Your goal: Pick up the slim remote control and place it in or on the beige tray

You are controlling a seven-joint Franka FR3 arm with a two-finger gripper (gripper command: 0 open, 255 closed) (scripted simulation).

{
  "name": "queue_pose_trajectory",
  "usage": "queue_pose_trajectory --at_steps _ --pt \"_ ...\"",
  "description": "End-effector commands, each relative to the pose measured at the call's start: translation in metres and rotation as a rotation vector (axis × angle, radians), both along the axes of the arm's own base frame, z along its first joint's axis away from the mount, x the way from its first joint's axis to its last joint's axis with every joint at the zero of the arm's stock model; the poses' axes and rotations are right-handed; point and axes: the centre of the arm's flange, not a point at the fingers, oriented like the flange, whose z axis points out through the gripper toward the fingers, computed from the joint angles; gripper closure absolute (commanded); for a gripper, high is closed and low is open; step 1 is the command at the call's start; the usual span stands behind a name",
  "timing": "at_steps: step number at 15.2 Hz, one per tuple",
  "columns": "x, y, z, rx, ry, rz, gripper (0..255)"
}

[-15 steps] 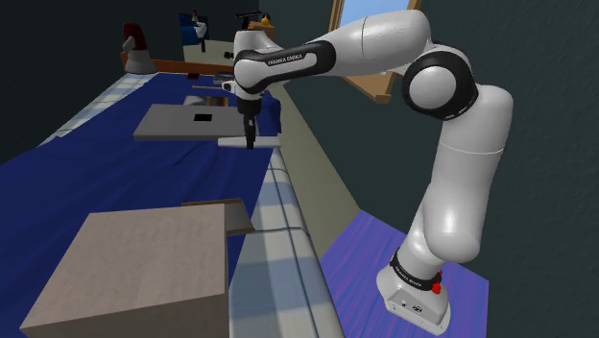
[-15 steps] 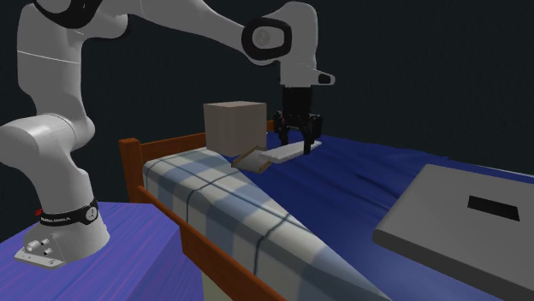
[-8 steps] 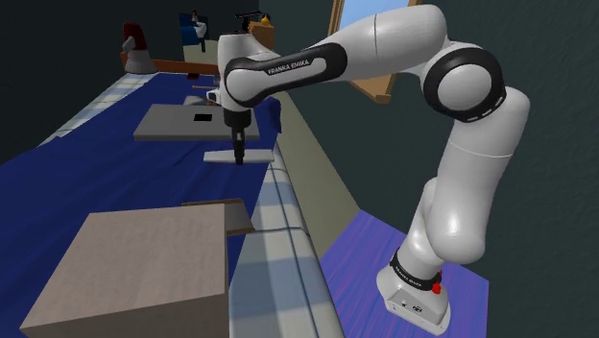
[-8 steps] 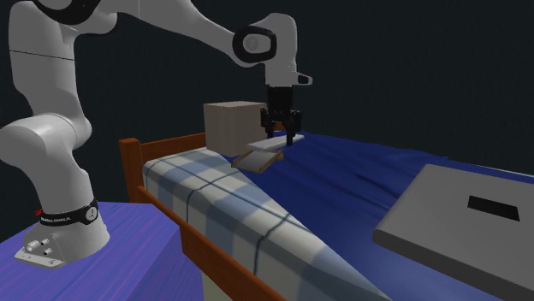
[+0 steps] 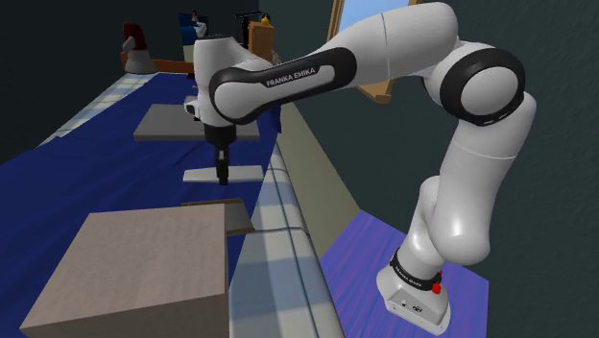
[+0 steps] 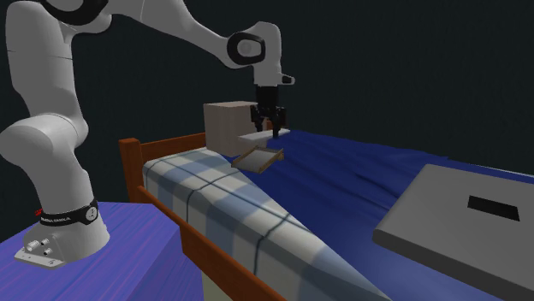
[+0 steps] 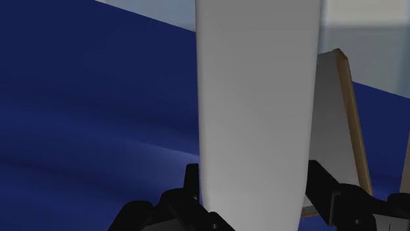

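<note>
In the shoulder view the gripper (image 5: 223, 177) pinches the pale slim remote (image 5: 246, 174) over the blue bed (image 5: 115, 192), short of the tray (image 5: 239, 220). The second exterior view sets the box (image 6: 233, 124) close by: a clip risk. In the wrist view the remote overhangs far, so it might pivot or straddle the rim.

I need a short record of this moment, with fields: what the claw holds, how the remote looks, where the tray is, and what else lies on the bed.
claw: claw shut on the remote, one finger on each long side
remote: remote plain pale grey, long and flat, held over the blue blanket
tray: tray beige with a brown rim, on the bed beside the box
remote to tray: near each other but apart, not yet placed
other: flat grey slab with a black rectangle, farther along the bed
</note>
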Motion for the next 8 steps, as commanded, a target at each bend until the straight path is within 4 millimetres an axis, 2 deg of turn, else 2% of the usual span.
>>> queue_pose_trajectory --at_steps 1,4,8 --pt "-0.016 0.024 0.002 0.000 0.000 -0.001 255" --pt "-0.033 0.060 0.003 0.000 0.000 -0.001 255" --pt "-0.034 0.062 -0.013 0.000 0.000 -0.001 255"
